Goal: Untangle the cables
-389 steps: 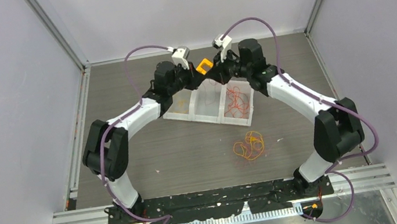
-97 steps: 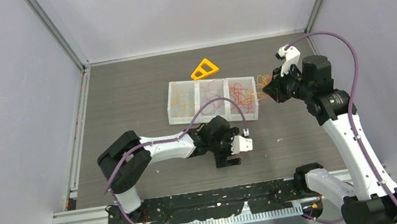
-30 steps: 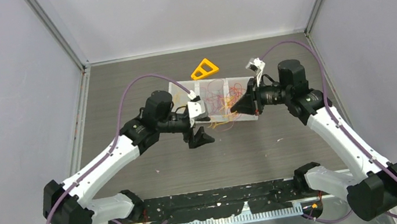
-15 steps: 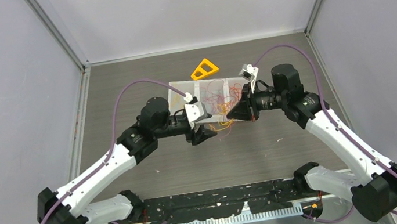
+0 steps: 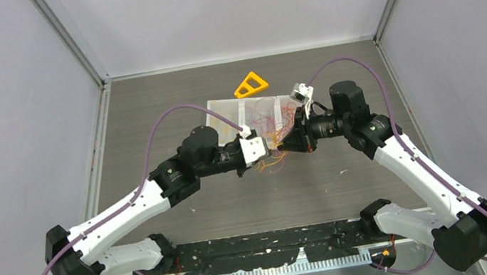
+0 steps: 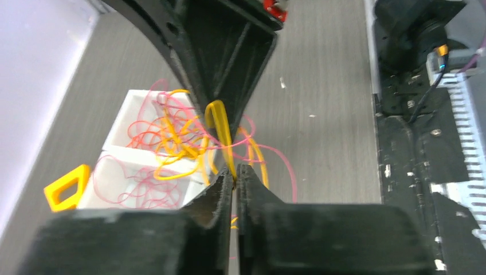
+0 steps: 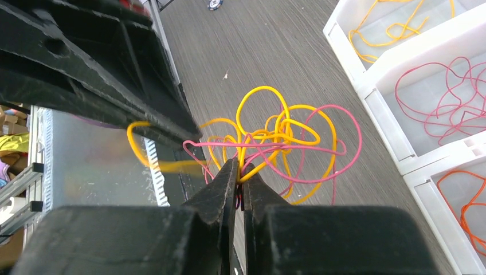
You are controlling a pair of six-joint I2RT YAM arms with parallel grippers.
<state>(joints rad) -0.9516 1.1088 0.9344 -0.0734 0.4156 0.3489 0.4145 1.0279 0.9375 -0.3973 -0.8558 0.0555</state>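
Observation:
A tangle of thin yellow and red cables [image 5: 271, 163] hangs between my two grippers, just in front of the white tray [image 5: 216, 105]. My left gripper [image 5: 267, 150] points right, and in its wrist view its jaws [image 6: 236, 172] are shut on a yellow cable [image 6: 220, 123]. Facing it tip to tip, my right gripper [image 5: 285, 144] is shut [image 7: 239, 166] on yellow and red strands of the tangle [image 7: 286, 134]. More loose red and orange cables lie in the tray's compartments [image 7: 401, 51].
An orange triangular frame [image 5: 244, 92] lies behind the tray, also visible in the left wrist view [image 6: 53, 197]. The arms' black base rail runs along the near edge [image 5: 269, 238]. Purple hoses arch over both arms.
Both grippers have drawn together in front of the tray. The left gripper has gone from open to shut on a yellow strand. The right stayed shut on the tangle.

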